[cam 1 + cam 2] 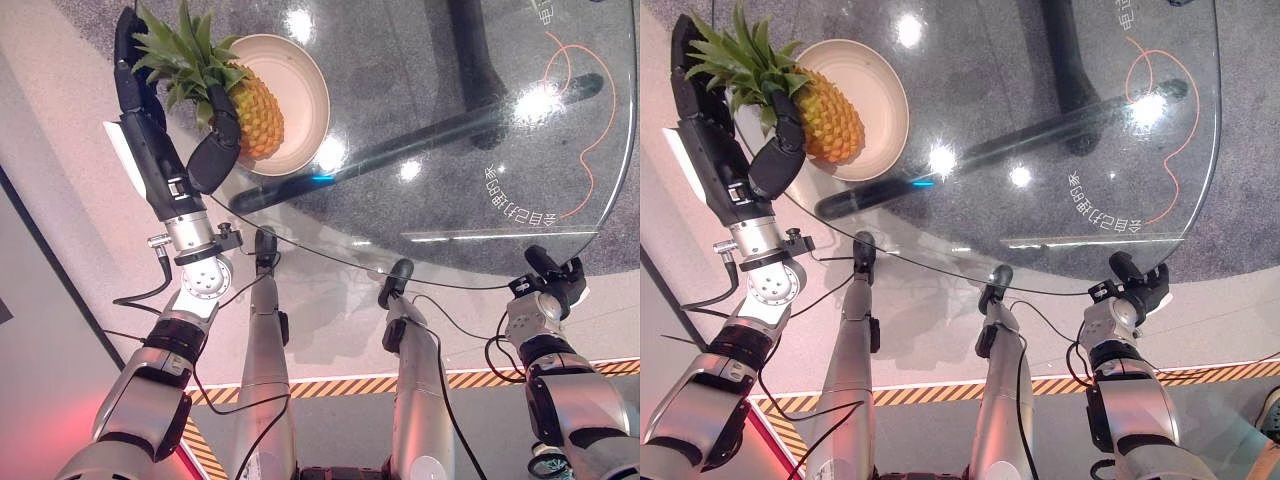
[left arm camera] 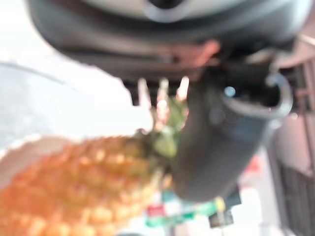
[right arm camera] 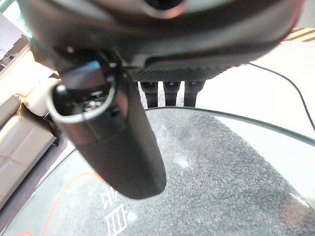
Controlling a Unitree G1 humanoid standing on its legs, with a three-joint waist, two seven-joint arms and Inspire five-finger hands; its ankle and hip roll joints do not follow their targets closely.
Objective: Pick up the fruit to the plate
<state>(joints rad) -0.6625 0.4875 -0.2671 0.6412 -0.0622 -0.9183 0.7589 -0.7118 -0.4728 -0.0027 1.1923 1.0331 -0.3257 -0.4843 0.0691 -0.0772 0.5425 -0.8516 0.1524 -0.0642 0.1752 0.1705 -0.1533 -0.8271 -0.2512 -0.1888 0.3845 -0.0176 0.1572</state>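
A pineapple (image 1: 255, 115) with a green leafy crown overlaps the left rim of a cream plate (image 1: 300, 85) at the far left of the glass table. My left hand (image 1: 145, 140) is shut on it: the thumb (image 1: 215, 150) curls over the fruit just below the crown, and the fingers run behind the leaves. Up close, the left wrist view has the orange body (image 2: 74, 177) beside the thumb (image 2: 216, 147). Whether the fruit rests on the plate or hangs just above it I cannot tell. My right hand (image 1: 548, 275) idles at the table's near right edge, open and holding nothing.
The round glass table (image 1: 450, 150) shows its dark base (image 1: 470, 60) and the grey floor through the top. A yellow-and-black striped line (image 1: 480, 380) crosses the floor near me. A wall runs along the left.
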